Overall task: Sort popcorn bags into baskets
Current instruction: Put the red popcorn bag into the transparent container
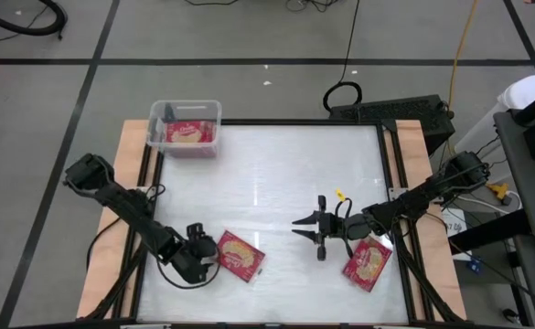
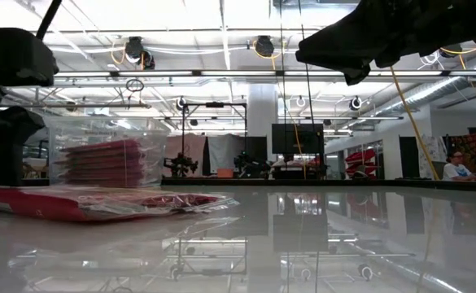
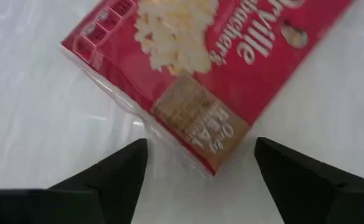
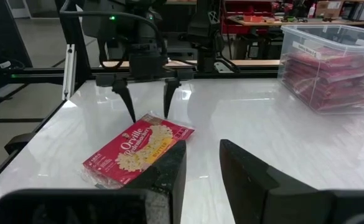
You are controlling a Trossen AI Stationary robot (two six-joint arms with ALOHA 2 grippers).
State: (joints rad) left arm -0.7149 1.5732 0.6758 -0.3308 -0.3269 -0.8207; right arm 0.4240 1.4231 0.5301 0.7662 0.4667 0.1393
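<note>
Where visible: two loose popcorn bags point(image 1: 240, 257).

left pincer point(image 1: 214, 260) spread wide, low; right pincer point(image 1: 308, 230) hovers, parted.

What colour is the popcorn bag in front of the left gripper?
Red, with a yellow-cream popcorn picture and white lettering on the popcorn bag; the left wrist view shows it best.

The popcorn bag point(image 3: 206, 68) extends past the top edge of the left wrist view; part of its brand lettering is cut off. In the low view, the stacked packets point(image 2: 103, 163) inside the clear bin point(image 2: 58, 155) cannot be counted. The second bag point(image 1: 368, 265) is partly covered by the right arm point(image 1: 413, 196) in the high view.
</note>
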